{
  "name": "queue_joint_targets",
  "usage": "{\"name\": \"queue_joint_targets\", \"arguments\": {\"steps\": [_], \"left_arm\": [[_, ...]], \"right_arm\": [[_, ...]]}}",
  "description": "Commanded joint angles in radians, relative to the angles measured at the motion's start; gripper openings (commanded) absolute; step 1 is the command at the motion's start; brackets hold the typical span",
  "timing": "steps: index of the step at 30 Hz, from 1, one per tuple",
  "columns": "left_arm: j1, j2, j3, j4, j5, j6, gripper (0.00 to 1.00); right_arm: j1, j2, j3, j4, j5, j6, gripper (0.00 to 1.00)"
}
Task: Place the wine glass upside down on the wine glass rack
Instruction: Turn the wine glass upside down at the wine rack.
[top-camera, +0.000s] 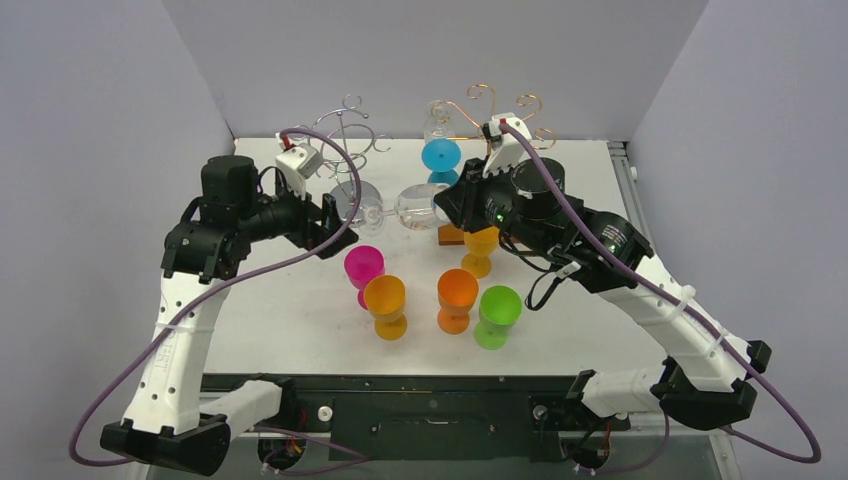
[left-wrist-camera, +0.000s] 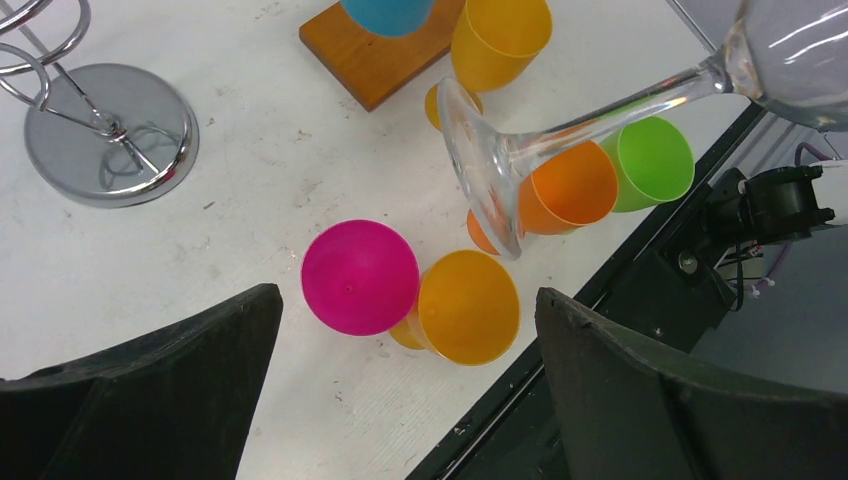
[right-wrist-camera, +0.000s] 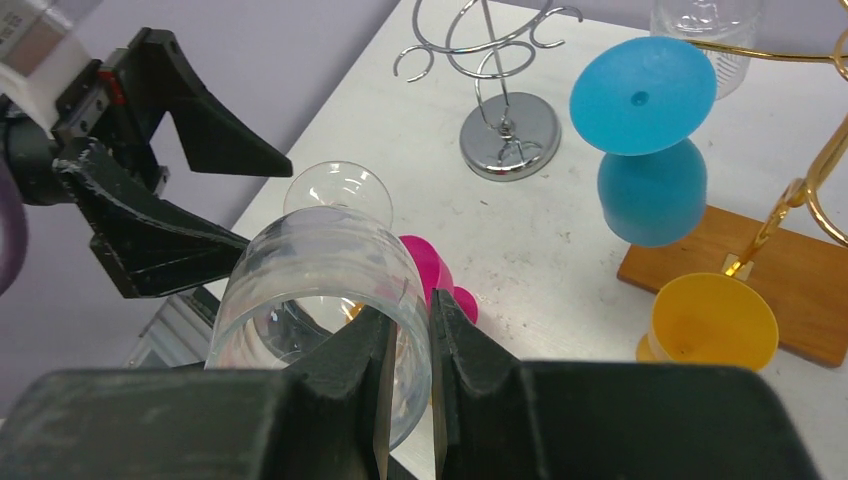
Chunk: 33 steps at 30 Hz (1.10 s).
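Right gripper (right-wrist-camera: 408, 318) is clamped on the wine glass (right-wrist-camera: 300, 300), fingers (right-wrist-camera: 365, 370) nipped tight on the bowl wall at the rim; glass lies sideways in the air above the table (top-camera: 280, 330), bowl at this gripper, stem and foot pointing away from it toward the left gripper (top-camera: 335, 225); left gripper jaws are spread wide with nothing held; glass foot hangs just ahead of its fingertips, apart from both in the left wrist view; chrome rack (top-camera: 347, 130) stands beyond the left gripper, toward the back wall; gold rack (top-camera: 495, 110) on a wooden base (right-wrist-camera: 800, 290) sits just behind the right gripper, a blue glass (top-camera: 441, 156) hanging upside down on it; yellow cup (top-camera: 481, 245) is below the right gripper, beside the base; magenta cup (top-camera: 363, 265), left-hand orange cup (top-camera: 385, 300), right-hand orange cup (top-camera: 457, 293) and green cup (top-camera: 498, 312) stand upright on the table, lower than both grippers and nearer the arm bases.
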Motion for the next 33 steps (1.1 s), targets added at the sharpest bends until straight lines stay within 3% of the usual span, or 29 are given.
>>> {"name": "queue_joint_targets", "arguments": {"steps": [1, 4, 10, 15, 20, 22, 28, 33], "left_arm": [[-0.005, 0.018, 0.031, 0.059, 0.049, -0.028, 0.96], [-0.007, 0.035, 0.043, 0.068, 0.078, -0.041, 0.98], [-0.006, 0.074, 0.076, 0.072, 0.128, -0.042, 0.78], [-0.007, 0.109, 0.121, 0.066, 0.138, -0.030, 0.37], [-0.008, 0.143, 0.184, 0.023, 0.167, 0.025, 0.16], [-0.010, 0.137, 0.190, 0.008, 0.162, 0.086, 0.03], [-0.026, 0.075, 0.196, -0.014, 0.035, 0.341, 0.00], [-0.031, 0.014, 0.192, 0.014, -0.061, 0.541, 0.00]], "right_arm": [[0.003, -0.038, 0.003, 0.125, -0.062, 0.032, 0.00], [0.002, -0.049, -0.015, 0.160, -0.081, 0.042, 0.00], [0.003, -0.050, -0.042, 0.206, -0.112, 0.064, 0.00], [0.003, -0.060, -0.079, 0.246, -0.148, 0.075, 0.00], [0.004, -0.064, -0.124, 0.271, -0.182, 0.086, 0.00], [0.001, -0.071, -0.146, 0.286, -0.200, 0.089, 0.00], [-0.041, -0.112, -0.212, 0.274, -0.282, 0.091, 0.34], [-0.142, -0.169, -0.285, 0.234, -0.385, 0.093, 0.46]]}}
